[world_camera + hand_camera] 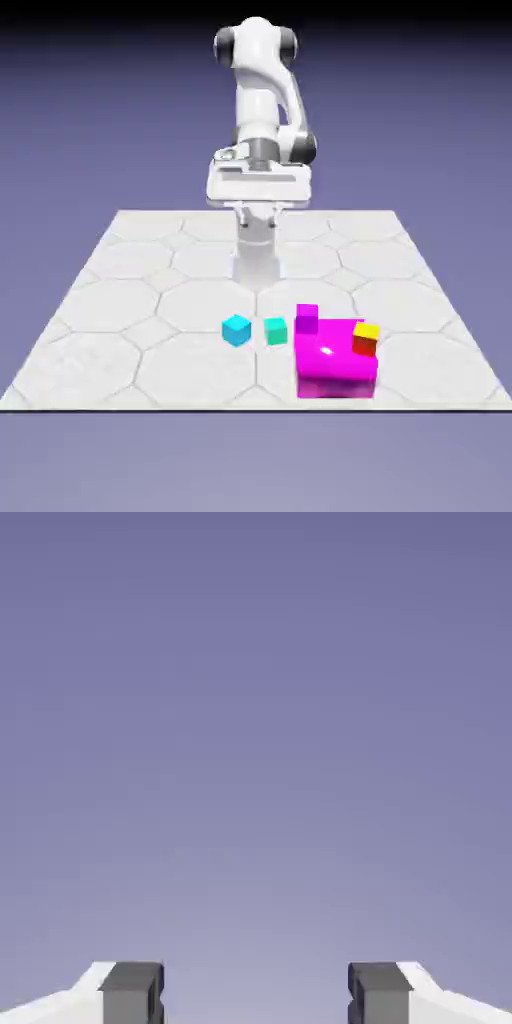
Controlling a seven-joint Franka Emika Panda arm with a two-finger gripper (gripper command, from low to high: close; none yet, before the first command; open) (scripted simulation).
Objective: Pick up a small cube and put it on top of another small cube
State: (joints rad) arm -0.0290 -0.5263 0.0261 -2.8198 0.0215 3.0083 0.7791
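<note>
We hold the fingers (256, 997) spread wide and empty, well above the table (100, 340). The sky-blue cube (236, 329) sits just beside the teal cube (275, 331). We judge it light and rigid; grip its opposite flat sides.

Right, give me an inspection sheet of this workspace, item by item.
Surface: pale tiled table, octagon pattern.
Job's things: sky-blue cube on the table, apart from the teal cube beside it, on the exterior view's right.
Clutter: big magenta block; small magenta cube at its back corner; red cube with a yellow top face.
Grippers: gripper open, nothing between the fingertips, raised off the table.
Cables: nothing seen.
Surroundings: plain blue-violet backdrop.
</note>
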